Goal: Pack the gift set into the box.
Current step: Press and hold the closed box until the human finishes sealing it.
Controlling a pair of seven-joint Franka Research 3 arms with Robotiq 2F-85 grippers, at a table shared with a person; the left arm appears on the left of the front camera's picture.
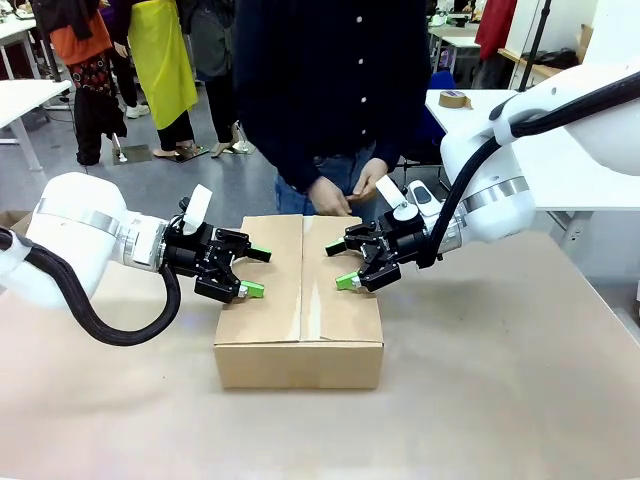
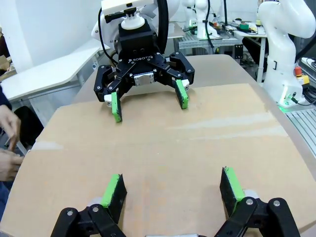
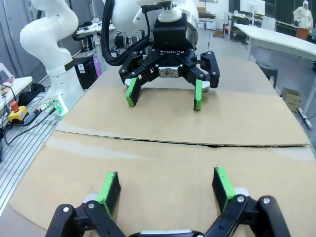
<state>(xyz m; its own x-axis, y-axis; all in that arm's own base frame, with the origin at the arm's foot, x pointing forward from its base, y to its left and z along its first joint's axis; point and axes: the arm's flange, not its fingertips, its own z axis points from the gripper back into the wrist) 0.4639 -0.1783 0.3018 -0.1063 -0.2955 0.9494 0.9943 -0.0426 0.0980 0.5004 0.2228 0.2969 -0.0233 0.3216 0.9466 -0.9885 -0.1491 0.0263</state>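
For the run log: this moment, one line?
box: closed | left claw: open, over box top | right claw: open, over box top

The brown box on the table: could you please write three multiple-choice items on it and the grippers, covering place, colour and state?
1. Where is the box? A on the floor; B on a shelf; C on the table, under the left gripper and right gripper.
2. What colour are the pads? A red; B green; C blue.
3. How are the top flaps? A shut; B upright; C torn off.
Answers: C, both grippers hover over its top; B, wrist views show green; A, they lie flat, meeting in a seam.
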